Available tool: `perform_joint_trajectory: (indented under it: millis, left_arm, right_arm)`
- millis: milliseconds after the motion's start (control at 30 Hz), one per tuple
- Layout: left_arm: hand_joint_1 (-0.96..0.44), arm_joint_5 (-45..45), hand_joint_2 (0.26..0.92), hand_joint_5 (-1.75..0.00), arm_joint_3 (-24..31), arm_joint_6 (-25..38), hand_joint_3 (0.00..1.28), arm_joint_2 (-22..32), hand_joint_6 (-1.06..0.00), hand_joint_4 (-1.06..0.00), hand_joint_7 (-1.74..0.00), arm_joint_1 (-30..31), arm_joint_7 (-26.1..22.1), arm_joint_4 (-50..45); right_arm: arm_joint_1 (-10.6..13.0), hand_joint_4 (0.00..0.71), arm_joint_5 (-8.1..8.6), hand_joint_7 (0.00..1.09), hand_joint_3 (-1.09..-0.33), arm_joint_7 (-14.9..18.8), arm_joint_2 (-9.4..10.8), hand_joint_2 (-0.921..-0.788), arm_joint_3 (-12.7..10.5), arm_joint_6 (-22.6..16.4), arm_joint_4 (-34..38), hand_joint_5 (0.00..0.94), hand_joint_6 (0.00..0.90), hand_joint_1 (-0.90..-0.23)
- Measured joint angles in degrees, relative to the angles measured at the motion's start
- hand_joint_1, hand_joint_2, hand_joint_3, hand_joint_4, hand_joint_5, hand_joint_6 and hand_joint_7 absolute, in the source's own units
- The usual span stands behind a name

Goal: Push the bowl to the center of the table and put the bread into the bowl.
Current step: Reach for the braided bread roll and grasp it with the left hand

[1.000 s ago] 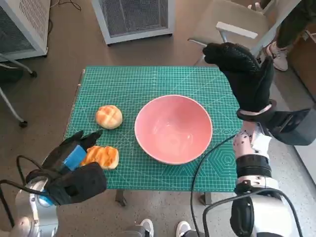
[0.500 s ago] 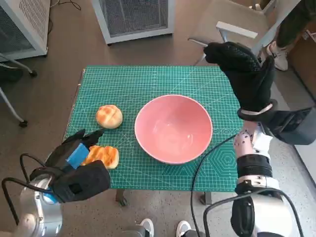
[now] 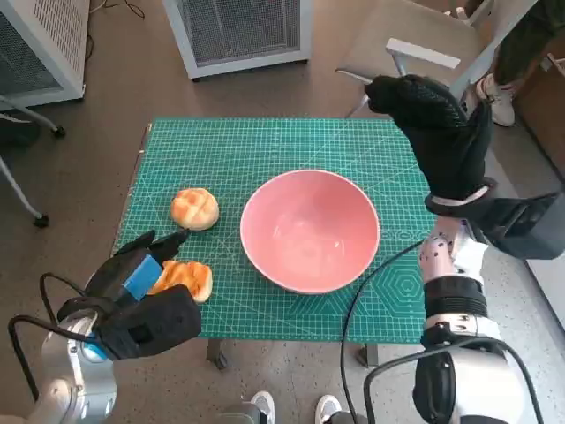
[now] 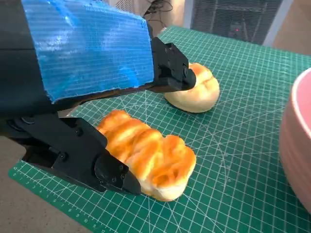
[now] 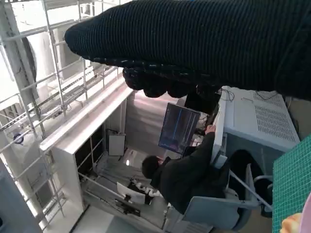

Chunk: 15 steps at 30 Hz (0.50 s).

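Note:
The pink bowl stands about mid-table on the green mat; its rim shows at the edge of the left wrist view. A ridged golden bread lies near the table's front left. My left hand straddles it with fingers spread, one finger touching its near end, without gripping it. A round bun sits just beyond. My right hand hangs raised over the table's far right corner, holding nothing.
A grey chair stands behind the table's far right corner, with a person's shoe beside it. White cabinets stand on the floor beyond. A black cable runs along my right arm. A seated person faces a monitor.
My left hand has crept forward and a little right, still open around the ridged bread. The right hand, the bowl and the round bun have stayed where they were.

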Motion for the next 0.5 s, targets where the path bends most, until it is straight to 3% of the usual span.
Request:
perform_joint_trajectory:
  millis: [500]
  left_arm:
    - [-0.14,2.21,0.768,0.00,-1.65,0.00,0.00,-1.55,-0.34,-0.18,0.00,-1.84,0.01,2.11]
  right_arm:
    - [0.00,0.167,0.06,0.51,-0.642,0.18,-0.32,-0.921,-0.09,0.07,0.17,0.000,0.026,-0.584]
